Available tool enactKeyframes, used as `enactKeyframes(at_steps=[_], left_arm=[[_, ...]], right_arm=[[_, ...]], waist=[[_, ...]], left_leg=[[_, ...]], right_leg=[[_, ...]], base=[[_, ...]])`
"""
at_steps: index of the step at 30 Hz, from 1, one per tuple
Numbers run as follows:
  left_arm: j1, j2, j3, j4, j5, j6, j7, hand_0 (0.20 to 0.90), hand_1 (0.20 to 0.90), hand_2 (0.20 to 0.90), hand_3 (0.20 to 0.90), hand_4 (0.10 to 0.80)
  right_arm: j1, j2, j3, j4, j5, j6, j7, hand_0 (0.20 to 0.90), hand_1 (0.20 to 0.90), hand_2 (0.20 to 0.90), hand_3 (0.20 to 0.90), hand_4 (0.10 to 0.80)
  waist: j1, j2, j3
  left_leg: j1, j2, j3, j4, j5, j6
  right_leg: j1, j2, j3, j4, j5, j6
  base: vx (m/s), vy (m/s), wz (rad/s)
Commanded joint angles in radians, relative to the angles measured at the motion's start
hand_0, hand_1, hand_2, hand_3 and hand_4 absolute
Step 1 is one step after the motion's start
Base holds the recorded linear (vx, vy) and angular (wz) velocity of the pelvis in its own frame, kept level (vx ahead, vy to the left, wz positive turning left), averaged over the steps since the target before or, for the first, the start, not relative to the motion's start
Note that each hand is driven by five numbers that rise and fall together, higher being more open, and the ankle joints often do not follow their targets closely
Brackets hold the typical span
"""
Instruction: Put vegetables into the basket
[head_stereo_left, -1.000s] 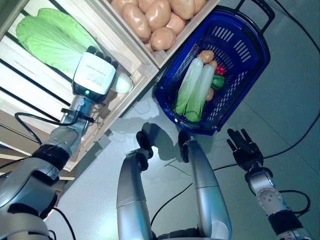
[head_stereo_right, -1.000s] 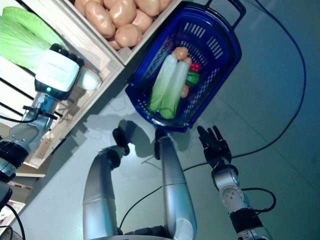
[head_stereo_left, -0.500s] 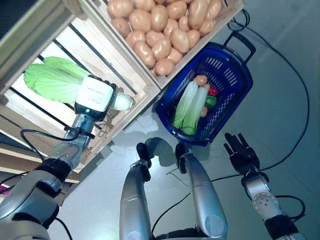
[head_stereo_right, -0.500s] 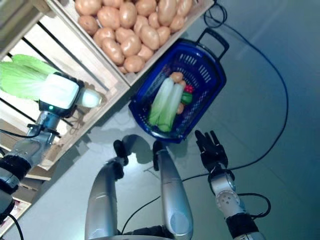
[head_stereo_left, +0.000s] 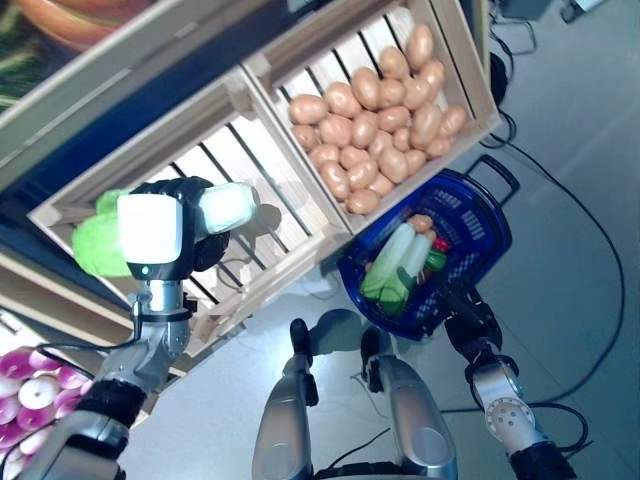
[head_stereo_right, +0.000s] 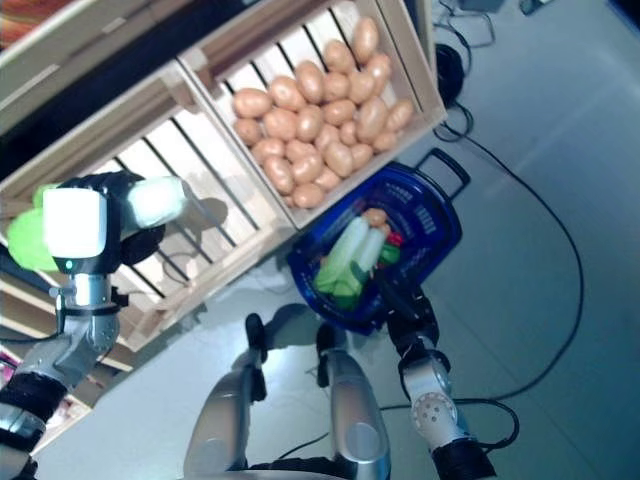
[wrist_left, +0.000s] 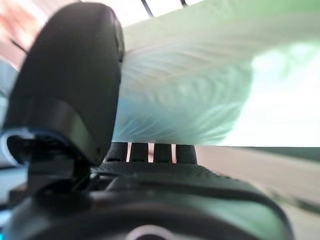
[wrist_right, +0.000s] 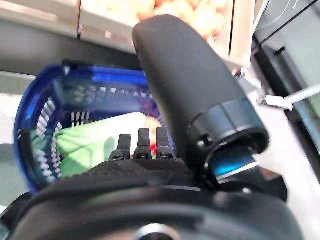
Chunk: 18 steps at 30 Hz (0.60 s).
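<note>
The left hand had its fingers curled round a cabbage above the empty crate, well apart from the basket beside the right hand's relaxed, empty fingers, so a loosening grip could drop it short.

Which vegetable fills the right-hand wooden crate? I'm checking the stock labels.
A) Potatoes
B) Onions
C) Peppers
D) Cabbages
A: the wooden crate above the blue basket is heaped with tan potatoes.
</note>
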Motion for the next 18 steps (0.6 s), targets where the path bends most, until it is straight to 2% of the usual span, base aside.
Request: enactKeyframes(at_steps=[1, 3, 6, 7, 8, 10, 11, 12, 14, 18], left_arm=[[0.067, -0.033, 0.167, -0.142, -0.097, -0.162, 0.143, 0.300, 0.300, 0.300, 0.300, 0.400], [0.121, -0.098, 0.220, -0.227, -0.169, -0.246, 0.090, 0.300, 0.300, 0.300, 0.300, 0.400], [0.165, -0.185, 0.249, -0.326, -0.340, -0.408, -0.095, 0.300, 0.300, 0.300, 0.300, 0.400], [0.171, -0.201, 0.251, -0.356, -0.414, -0.432, -0.176, 0.300, 0.300, 0.300, 0.300, 0.400], [0.175, -0.221, 0.250, -0.386, -0.573, -0.475, -0.321, 0.300, 0.300, 0.300, 0.300, 0.400], [0.173, -0.255, 0.240, -0.416, -0.769, -0.503, -0.529, 0.300, 0.300, 0.300, 0.300, 0.400], [0.174, -0.270, 0.230, -0.441, -0.893, -0.482, -0.643, 0.300, 0.300, 0.300, 0.300, 0.400], [0.174, -0.275, 0.223, -0.449, -0.949, -0.476, -0.683, 0.300, 0.300, 0.300, 0.300, 0.400], [0.162, -0.301, 0.184, -0.469, -1.147, -0.439, -0.856, 0.300, 0.300, 0.300, 0.300, 0.400], [0.149, -0.315, 0.127, -0.485, -1.249, -0.363, -0.943, 0.300, 0.300, 0.300, 0.300, 0.400]], right_arm=[[0.085, 0.038, -0.065, -0.074, -0.113, -0.081, 0.026, 0.900, 0.900, 0.900, 0.900, 0.800], [0.108, 0.044, -0.077, -0.094, -0.224, -0.068, 0.015, 0.900, 0.900, 0.900, 0.900, 0.800], [0.128, 0.048, -0.079, -0.101, -0.321, -0.072, 0.041, 0.900, 0.900, 0.900, 0.900, 0.800], [0.132, 0.049, -0.081, -0.107, -0.348, -0.071, 0.045, 0.900, 0.900, 0.900, 0.900, 0.800], [0.136, 0.050, -0.083, -0.111, -0.354, -0.063, 0.051, 0.900, 0.900, 0.900, 0.900, 0.800], [0.137, 0.057, -0.084, -0.104, -0.403, -0.068, 0.062, 0.900, 0.900, 0.900, 0.900, 0.800], [0.136, 0.053, -0.084, -0.107, -0.431, -0.068, 0.063, 0.900, 0.900, 0.900, 0.900, 0.800], [0.135, 0.052, -0.084, -0.108, -0.445, -0.069, 0.066, 0.900, 0.900, 0.900, 0.900, 0.800], [0.118, 0.049, -0.078, -0.111, -0.479, -0.071, 0.106, 0.900, 0.900, 0.900, 0.900, 0.800], [0.098, 0.036, -0.060, -0.136, -0.532, -0.056, 0.193, 0.900, 0.900, 0.900, 0.900, 0.800]], waist=[[0.010, -0.034, -0.201], [0.021, -0.040, -0.233], [0.036, -0.044, -0.264], [0.039, -0.045, -0.275], [0.044, -0.047, -0.286], [0.047, -0.048, -0.304], [0.049, -0.048, -0.313], [0.049, -0.047, -0.316], [0.052, -0.047, -0.334], [0.049, -0.043, -0.352]], left_leg=[[0.071, -0.033, -0.004, -0.048, -0.056, -0.028], [0.102, -0.033, -0.013, -0.083, -0.052, -0.026], [0.140, -0.027, -0.016, -0.125, -0.041, -0.029], [0.148, -0.028, -0.016, -0.131, -0.042, -0.029], [0.160, -0.031, -0.020, -0.133, -0.046, -0.027], [0.176, -0.033, -0.023, -0.136, -0.053, -0.023], [0.186, -0.034, -0.026, -0.140, -0.056, -0.022], [0.190, -0.035, -0.027, -0.142, -0.056, -0.021], [0.210, -0.041, -0.035, -0.143, -0.068, -0.016], [0.238, -0.038, -0.028, -0.143, -0.083, -0.011]], right_leg=[[0.170, -0.024, -0.001, -0.338, 0.185, 0.048], [0.201, -0.023, -0.009, -0.370, 0.195, 0.053], [0.242, -0.022, -0.026, -0.400, 0.204, 0.059], [0.253, -0.021, -0.030, -0.405, 0.204, 0.060], [0.265, -0.021, -0.034, -0.410, 0.205, 0.062], [0.279, -0.022, -0.039, -0.420, 0.209, 0.066], [0.290, -0.025, -0.041, -0.434, 0.217, 0.069], [0.295, -0.026, -0.042, -0.439, 0.220, 0.070], [0.315, -0.032, -0.042, -0.470, 0.242, 0.079], [0.332, -0.039, -0.045, -0.481, 0.255, 0.089]], base=[[0.141, -0.009, 0.15], [0.130, -0.012, 0.16], [0.104, -0.013, 0.18], [0.099, -0.023, 0.08], [0.105, -0.024, 0.10], [0.098, -0.015, 0.08], [0.071, -0.008, 0.04], [0.071, -0.008, 0.02], [0.064, -0.005, 0.02], [0.043, 0.006, 0.02]])
